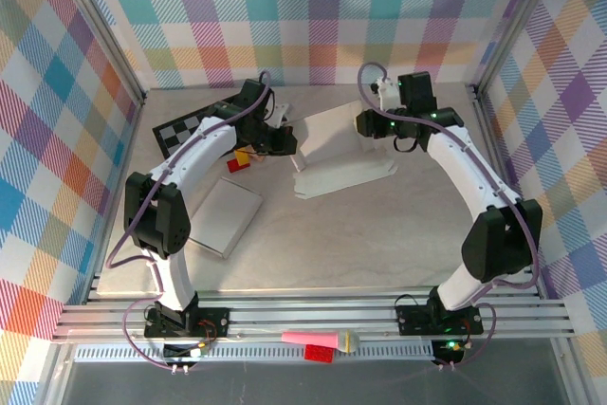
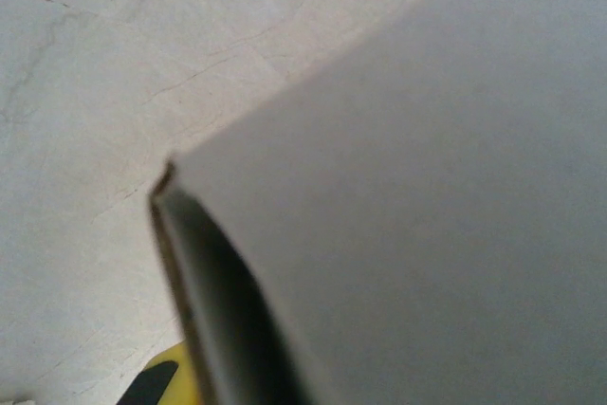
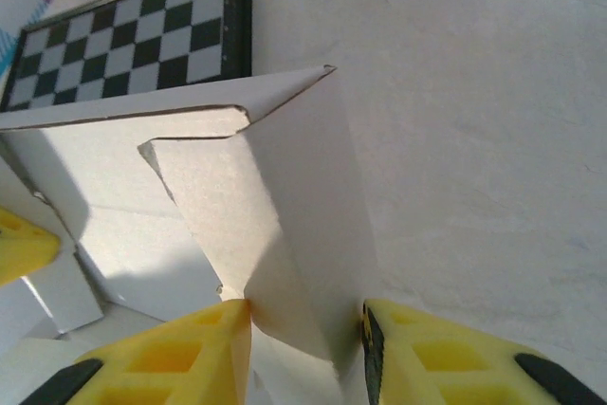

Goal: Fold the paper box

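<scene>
A: Far left, top view: black-and-white checkerboard (image 1: 185, 130) in the upper left, and a flat grey cardboard sheet (image 1: 226, 215) below it. Both are well apart from the work.

B: Next along?

A: A small red-and-yellow block (image 1: 239, 160), then the left gripper (image 1: 281, 139) against the left end of the white paper box (image 1: 337, 154), centre frame on the pale table (image 1: 360, 244). In the left wrist view a box panel crowds the lens, with one yellow finger (image 2: 171, 378) beside its edge. I cannot tell how the jaws are set.

B: Its purpose?

A: Likely bracing that end so the box doesn't slide.

B: Box orientation?

A: The long axis runs left to right, rising slightly toward the right. The base lies flat toward the bottom of the frame, one wall is raised along the upper side, and the open face points up.

B: Right side?

A: The right gripper (image 1: 372, 126) is at the box's right end. In the right wrist view its jaws are part open, with the yellow fingers (image 3: 180, 353) on either side of an upright flap. My guess is that it is about to close on the flap.
</scene>
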Action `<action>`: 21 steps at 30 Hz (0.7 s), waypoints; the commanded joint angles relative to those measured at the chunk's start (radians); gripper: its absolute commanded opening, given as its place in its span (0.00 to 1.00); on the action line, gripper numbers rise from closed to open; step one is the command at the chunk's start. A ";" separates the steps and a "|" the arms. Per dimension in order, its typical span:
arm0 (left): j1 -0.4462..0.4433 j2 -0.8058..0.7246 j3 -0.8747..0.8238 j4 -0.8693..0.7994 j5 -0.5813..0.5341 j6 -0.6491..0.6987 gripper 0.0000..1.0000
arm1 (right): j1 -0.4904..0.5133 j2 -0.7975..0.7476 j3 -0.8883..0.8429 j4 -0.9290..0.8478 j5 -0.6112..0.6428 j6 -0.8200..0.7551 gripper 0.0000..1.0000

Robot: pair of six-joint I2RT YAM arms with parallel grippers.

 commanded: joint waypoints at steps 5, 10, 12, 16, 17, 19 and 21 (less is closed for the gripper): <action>-0.034 -0.015 0.073 0.030 0.068 0.044 0.00 | 0.036 0.076 0.064 -0.103 0.114 -0.053 0.37; -0.047 -0.005 0.089 0.010 0.059 0.054 0.00 | 0.076 0.123 0.103 -0.130 0.230 -0.031 0.25; -0.051 -0.002 0.094 0.007 0.053 0.054 0.00 | 0.092 0.136 0.118 -0.144 0.296 -0.002 0.17; -0.057 0.006 0.101 0.000 0.022 0.045 0.00 | 0.136 0.138 0.124 -0.161 0.496 0.094 0.00; -0.058 0.009 0.101 0.000 0.013 0.041 0.00 | 0.151 0.141 0.129 -0.180 0.559 0.126 0.00; -0.062 0.014 0.102 -0.002 -0.010 0.030 0.00 | 0.188 0.144 0.142 -0.227 0.695 0.206 0.00; -0.068 0.021 0.102 -0.004 -0.029 0.019 0.00 | 0.214 0.138 0.137 -0.257 0.773 0.268 0.00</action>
